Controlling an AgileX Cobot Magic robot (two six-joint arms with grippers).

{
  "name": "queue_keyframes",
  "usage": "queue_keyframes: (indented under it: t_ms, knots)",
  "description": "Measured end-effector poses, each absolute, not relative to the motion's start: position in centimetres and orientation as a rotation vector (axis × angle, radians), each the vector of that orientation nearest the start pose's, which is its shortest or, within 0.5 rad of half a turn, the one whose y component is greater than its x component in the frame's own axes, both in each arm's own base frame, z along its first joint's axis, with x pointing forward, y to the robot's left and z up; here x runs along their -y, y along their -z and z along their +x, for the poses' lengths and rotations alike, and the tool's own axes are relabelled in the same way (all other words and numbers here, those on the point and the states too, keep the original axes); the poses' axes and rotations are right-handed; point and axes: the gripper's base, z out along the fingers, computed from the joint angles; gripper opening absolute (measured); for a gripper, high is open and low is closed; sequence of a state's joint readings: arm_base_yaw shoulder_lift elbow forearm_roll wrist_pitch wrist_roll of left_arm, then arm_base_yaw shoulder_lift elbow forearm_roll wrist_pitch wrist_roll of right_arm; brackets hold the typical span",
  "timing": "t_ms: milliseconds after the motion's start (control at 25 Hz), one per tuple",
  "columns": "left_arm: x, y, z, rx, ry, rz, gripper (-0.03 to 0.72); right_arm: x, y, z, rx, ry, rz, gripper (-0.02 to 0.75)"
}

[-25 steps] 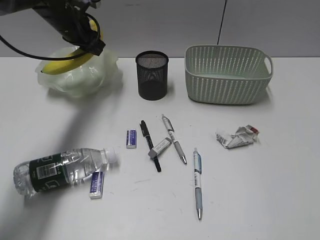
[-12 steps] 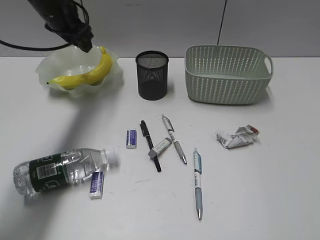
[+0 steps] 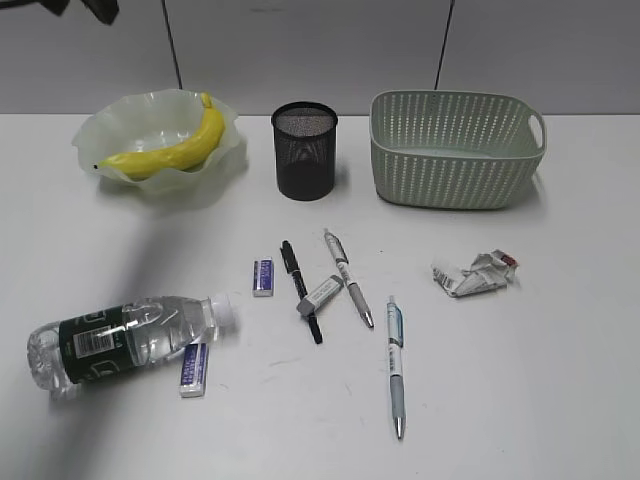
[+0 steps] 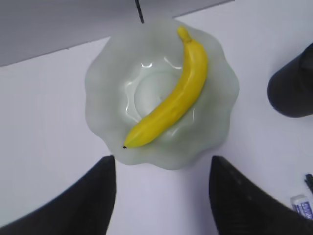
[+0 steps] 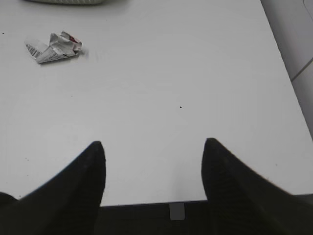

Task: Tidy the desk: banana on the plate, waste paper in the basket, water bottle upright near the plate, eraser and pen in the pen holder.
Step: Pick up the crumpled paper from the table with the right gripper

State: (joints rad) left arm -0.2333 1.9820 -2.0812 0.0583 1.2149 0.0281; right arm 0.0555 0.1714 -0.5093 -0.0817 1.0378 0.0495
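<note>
With the banana lying across the ruffled green plate and both jaws spread wide and empty, you might send the left gripper low over the desk to take the clear, green-labelled water bottle, on its side, squarely mid-body

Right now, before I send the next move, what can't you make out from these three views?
- Pen holder: its inside, hidden by the dark mesh in the exterior view; cut off at the edge in the left wrist view.
- Basket: its floor near the front, hidden behind its front wall.
- Left gripper: cut off at the top edge in the exterior view.
- Eraser: partly tucked under the water bottle; label print too small to read.
</note>
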Motion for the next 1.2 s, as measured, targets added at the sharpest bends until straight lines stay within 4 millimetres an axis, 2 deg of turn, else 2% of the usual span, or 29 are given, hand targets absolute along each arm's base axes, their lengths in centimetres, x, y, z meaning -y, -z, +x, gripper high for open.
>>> queue_keyframes:
  t_ms: [160, 280, 400, 520, 800, 1040, 1200]
  knots:
    - [8.8, -39.5, 39.0, -2.511, 0.019, 0.293, 0.433, 0.5, -28.0, 2.2, -2.181, 0.041, -0.012, 0.494]
    - [8.0, -40.7, 35.6, -2.514, 0.024, 0.286, 0.419, 0.5, -28.0, 2.2, -2.181, 0.040, -0.012, 0.494]
    - [7.3, -40.5, 32.1, -2.551, 0.038, 0.286, 0.414, 0.5, -28.0, 2.2, -2.180, 0.033, -0.025, 0.494]
    - [6.8, -39.4, 28.5, -2.602, 0.076, 0.288, 0.413, 0.4, -28.0, 2.2, -2.180, 0.016, -0.058, 0.494]
    - [4.9, -35.2, 20.3, -2.667, 0.079, 0.294, 0.409, 0.4, -28.0, 2.3, -2.179, 0.009, -0.071, 0.494]
    - [3.3, -31.9, 13.9, -2.487, 0.104, 0.274, 0.403, 0.3, -28.0, 2.2, -2.179, 0.003, -0.089, 0.494]
    - [2.3, -30.2, 9.5, -2.364, 0.130, 0.258, 0.403, -0.1, -28.0, 2.2, -2.176, -0.016, -0.166, 0.494]
